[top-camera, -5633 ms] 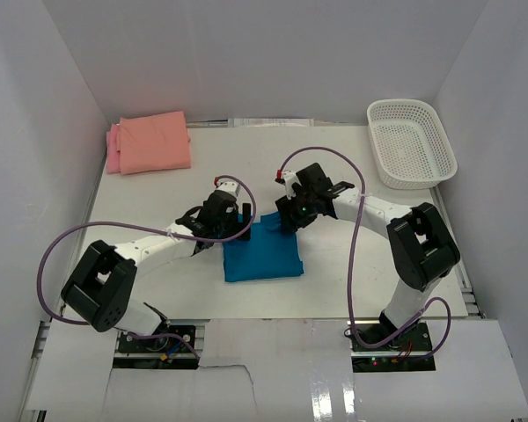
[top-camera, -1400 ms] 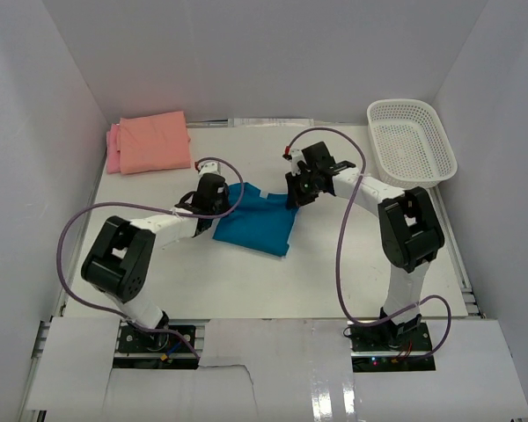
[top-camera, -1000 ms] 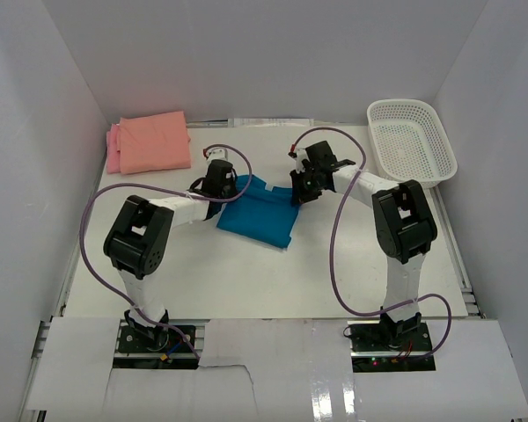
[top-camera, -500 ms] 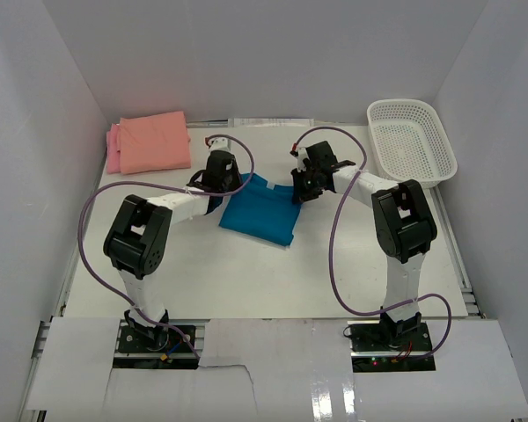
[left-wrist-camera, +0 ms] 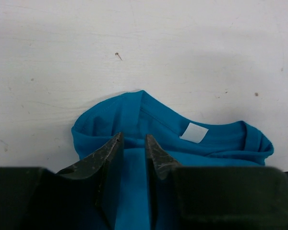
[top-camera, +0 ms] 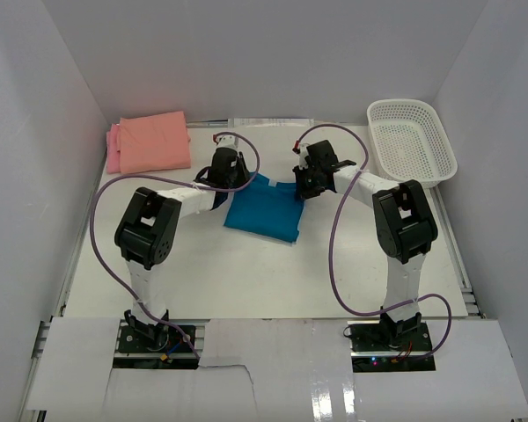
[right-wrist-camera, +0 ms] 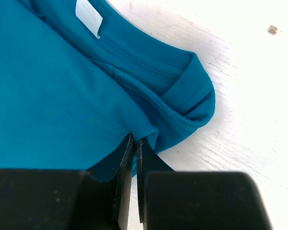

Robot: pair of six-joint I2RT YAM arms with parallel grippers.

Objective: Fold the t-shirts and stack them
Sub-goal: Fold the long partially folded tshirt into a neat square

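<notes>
The folded teal-blue t-shirt [top-camera: 262, 211] lies mid-table, collar end toward the back. In the left wrist view its white neck label [left-wrist-camera: 194, 132] shows just past the fold. My left gripper [top-camera: 226, 169] sits at the shirt's far-left corner, and its fingers [left-wrist-camera: 133, 136] stand apart over the cloth [left-wrist-camera: 158, 120] with nothing pinched. My right gripper [top-camera: 301, 186] is at the far-right corner, and its tips [right-wrist-camera: 134, 139] are shut on a fold of the teal shirt [right-wrist-camera: 53, 105] near the collar. A salmon-orange t-shirt [top-camera: 154, 141] lies folded on a pink one [top-camera: 113, 149] at the back left.
A white mesh basket [top-camera: 411, 142] stands at the back right. White walls close in the table on three sides. Both arms' purple cables loop above the tabletop near the shirt.
Both grippers have slid the teal shirt toward the back of the table. The left gripper's jaws have closed partway. The right has closed fully.
</notes>
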